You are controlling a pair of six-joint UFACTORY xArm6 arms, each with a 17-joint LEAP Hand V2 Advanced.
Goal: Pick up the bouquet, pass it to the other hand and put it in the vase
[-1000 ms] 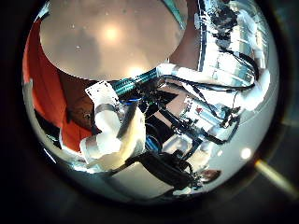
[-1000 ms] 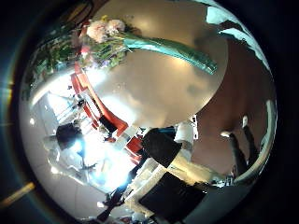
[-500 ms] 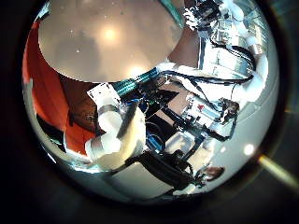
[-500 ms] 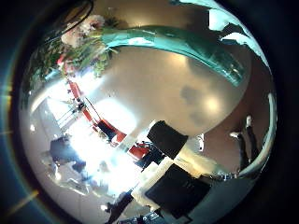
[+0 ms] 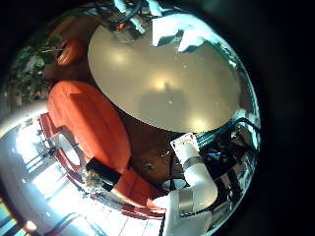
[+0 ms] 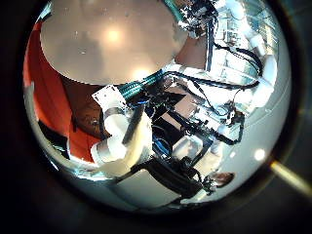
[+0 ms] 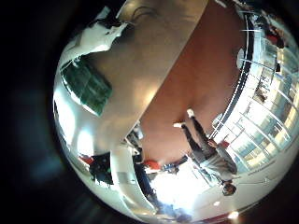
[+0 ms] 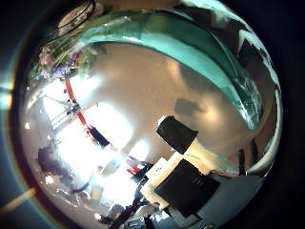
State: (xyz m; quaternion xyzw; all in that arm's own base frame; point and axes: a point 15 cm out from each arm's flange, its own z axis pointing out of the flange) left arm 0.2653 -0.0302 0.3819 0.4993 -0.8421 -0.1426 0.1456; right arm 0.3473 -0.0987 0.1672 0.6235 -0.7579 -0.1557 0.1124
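Note:
The bouquet (image 8: 205, 52) lies on the round table (image 8: 133, 91), its teal wrap close to my right palm and its flowers (image 8: 52, 62) at the far end. The wrap also shows in the right little finger side palm view (image 7: 86, 84), beside a white finger (image 7: 93, 39). My right hand (image 8: 181, 181) hovers just over the wrap with its fingers relaxed, not closed round it. My left hand (image 6: 122, 144) is open, holds nothing and is off the table's edge. The left thumb side palm view shows the right hand (image 5: 177, 25) across the table.
An orange chair (image 5: 84, 118) stands beside the table (image 5: 162, 84) below my left hand. The right arm (image 6: 210, 24) reaches over the table's far side (image 6: 107, 39). Brown floor (image 7: 201, 70) lies beyond the table edge.
The wrap fills more and more of the right thumb side palm view: my right hand has come closer to the bouquet. My left hand has barely moved.

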